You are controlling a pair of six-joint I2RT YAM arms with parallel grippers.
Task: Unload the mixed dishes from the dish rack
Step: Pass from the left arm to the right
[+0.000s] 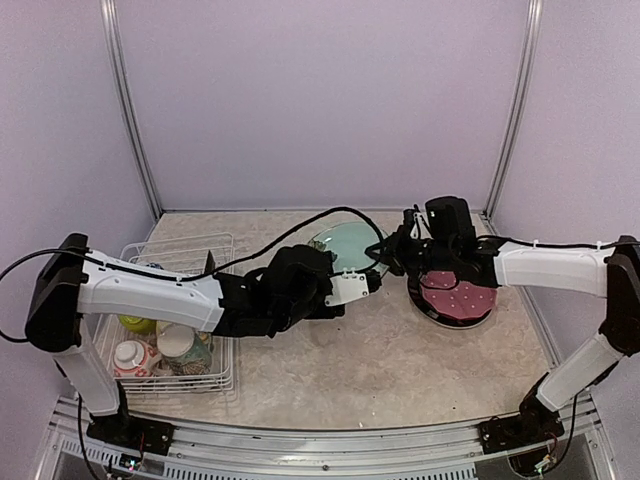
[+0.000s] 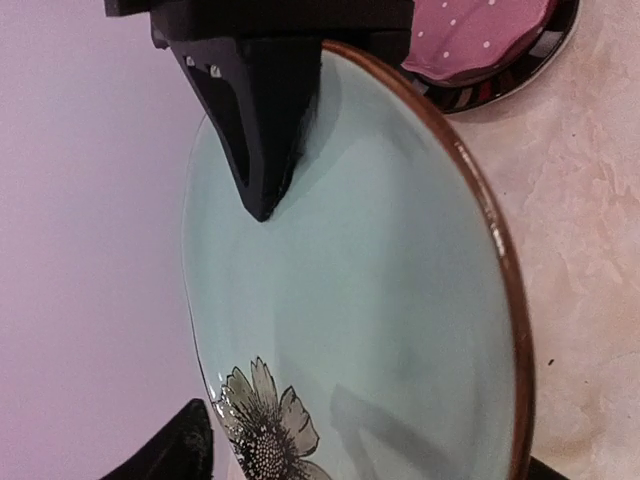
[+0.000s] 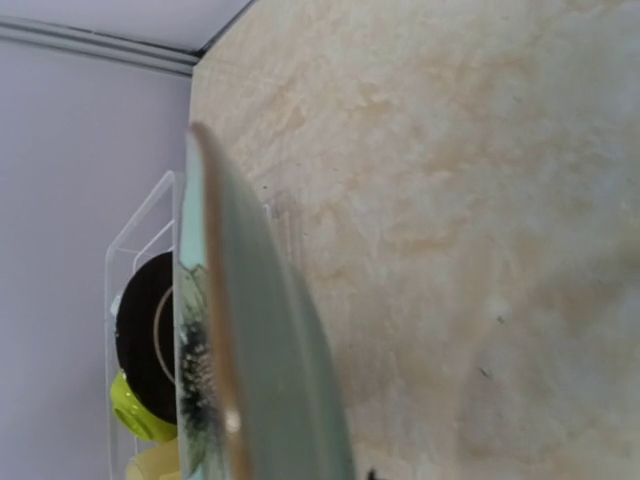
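While no readable writing shows anywhere, the left gripper (image 1: 372, 283) is letting go of the pale teal, brown-rimmed ceramic plate (image 1: 346, 244) with a flower print, held on edge above the marbled beige desk (image 1: 370, 360), the right gripper (image 1: 393, 250) holding its rim.

**Even, soft light; close-ups blurring at the edges**

Lighting the top view evenly from above, throwing only faint shadows under the arms onto the table (image 1: 370, 350). Glinting along the glossy brown rim of the pale teal plate (image 2: 400, 300) in the left wrist view, with a soft grey shadow falling across its glaze. Blurring the near plate edge in the right wrist view, and softening the dish rack (image 3: 140, 260) behind it. Washing the lavender walls (image 1: 320, 100) flat.
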